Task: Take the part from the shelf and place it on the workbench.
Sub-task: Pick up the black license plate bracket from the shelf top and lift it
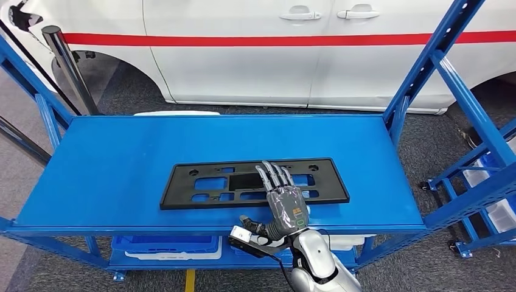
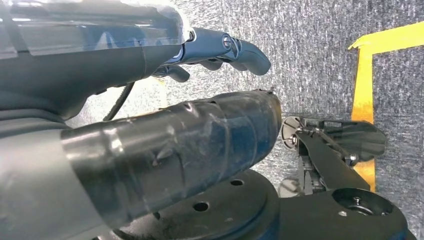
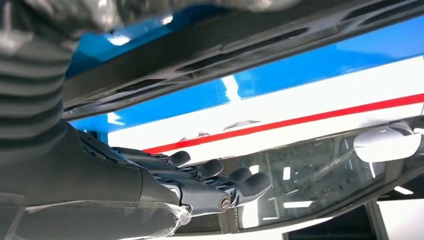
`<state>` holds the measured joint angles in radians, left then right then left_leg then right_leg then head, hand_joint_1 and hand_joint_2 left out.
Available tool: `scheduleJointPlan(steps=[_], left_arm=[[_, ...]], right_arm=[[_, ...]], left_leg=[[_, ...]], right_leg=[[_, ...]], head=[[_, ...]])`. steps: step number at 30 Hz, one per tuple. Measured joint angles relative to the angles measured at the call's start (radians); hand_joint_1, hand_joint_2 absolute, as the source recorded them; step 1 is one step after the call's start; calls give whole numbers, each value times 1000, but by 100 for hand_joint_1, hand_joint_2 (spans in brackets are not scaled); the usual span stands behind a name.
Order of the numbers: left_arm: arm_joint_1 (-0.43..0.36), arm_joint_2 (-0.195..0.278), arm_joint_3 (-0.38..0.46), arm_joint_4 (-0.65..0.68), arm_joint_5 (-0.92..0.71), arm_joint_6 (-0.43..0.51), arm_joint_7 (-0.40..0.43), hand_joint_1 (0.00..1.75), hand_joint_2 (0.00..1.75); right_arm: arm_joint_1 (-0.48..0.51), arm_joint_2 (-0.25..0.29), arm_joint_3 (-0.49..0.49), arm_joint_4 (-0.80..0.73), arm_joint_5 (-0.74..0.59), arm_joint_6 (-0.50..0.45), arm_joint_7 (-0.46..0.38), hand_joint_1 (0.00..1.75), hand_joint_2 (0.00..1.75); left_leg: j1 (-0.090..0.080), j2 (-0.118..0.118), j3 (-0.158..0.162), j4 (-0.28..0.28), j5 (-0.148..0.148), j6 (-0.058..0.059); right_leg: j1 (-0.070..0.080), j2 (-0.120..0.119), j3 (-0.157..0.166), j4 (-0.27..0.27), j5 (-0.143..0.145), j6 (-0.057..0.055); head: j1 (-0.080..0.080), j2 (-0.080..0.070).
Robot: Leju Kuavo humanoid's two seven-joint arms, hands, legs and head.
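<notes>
Near front edge of shelf I see my right hand [image 1: 285, 204], back facing up, fingers [image 1: 275, 176] straight and side by side, stretched out over flat black plastic plate with cut-out holes [image 1: 201, 182]. Fingertips lie over plate's middle; I can't tell if they press on it. Nothing held. Plate lies flat on blue metal shelf top [image 1: 122, 152], close to front edge. My left hand [image 2: 220, 50] hangs over grey carpet floor [image 2: 310, 45], fingers loosely bent, nothing in them. Behind shelf stands white car with red stripe [image 1: 243, 61].
</notes>
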<state>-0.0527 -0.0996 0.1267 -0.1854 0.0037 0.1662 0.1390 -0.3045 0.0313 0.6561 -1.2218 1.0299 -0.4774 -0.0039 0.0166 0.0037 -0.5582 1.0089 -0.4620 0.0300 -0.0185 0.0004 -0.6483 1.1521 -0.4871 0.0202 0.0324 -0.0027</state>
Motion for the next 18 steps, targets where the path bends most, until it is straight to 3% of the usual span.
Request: scheduleJointPlan(steps=[2,5,7,10,12,13,16,18], left_arm=[[-1,0,0,0,-1,-2,-2,0,0],[-2,0,0,0,-4,-5,-3,0,0],[-2,0,1,0,-4,-6,-4,0,0],[-1,0,1,0,-4,-9,-4,0,0],[0,0,1,0,-5,-10,-4,0,0],[1,0,1,0,-6,-11,-4,0,0],[0,0,2,0,-7,-11,-5,0,0],[-1,1,4,0,-8,-11,-5,0,0]], right_arm=[[-3,0,0,0,-5,12,0,0,175],[-5,-1,0,1,-7,21,0,0,175],[-10,-1,0,1,-7,23,1,0,175],[-16,-1,0,3,-8,38,2,0,175],[-18,-1,0,10,-8,60,8,0,175],[-21,-1,0,14,-8,70,11,0,175],[-35,-2,0,24,-9,91,19,0,175],[-44,-2,0,30,-9,97,23,0,175]], left_leg=[[-3,-1,-4,9,-6,-11],[-3,-1,-7,11,-9,-29],[0,-1,-17,38,-31,-38],[1,-2,-91,203,-118,-44],[1,-2,-132,285,-138,-44],[1,-2,-126,270,-116,-42],[-4,-2,-42,84,-20,-24],[-10,-2,-14,20,-5,-16]], right_leg=[[2,1,43,-93,27,-6],[7,3,48,-109,25,-23],[6,3,51,-115,29,-37],[8,-1,52,-117,29,-49],[12,-1,53,-117,28,-50],[14,0,53,-116,28,-51],[17,2,56,-114,27,-48],[18,2,53,-114,28,-41]], head=[[0,0],[-1,0],[-1,0],[-2,0],[-2,0],[-2,0],[-2,0],[-2,0]])
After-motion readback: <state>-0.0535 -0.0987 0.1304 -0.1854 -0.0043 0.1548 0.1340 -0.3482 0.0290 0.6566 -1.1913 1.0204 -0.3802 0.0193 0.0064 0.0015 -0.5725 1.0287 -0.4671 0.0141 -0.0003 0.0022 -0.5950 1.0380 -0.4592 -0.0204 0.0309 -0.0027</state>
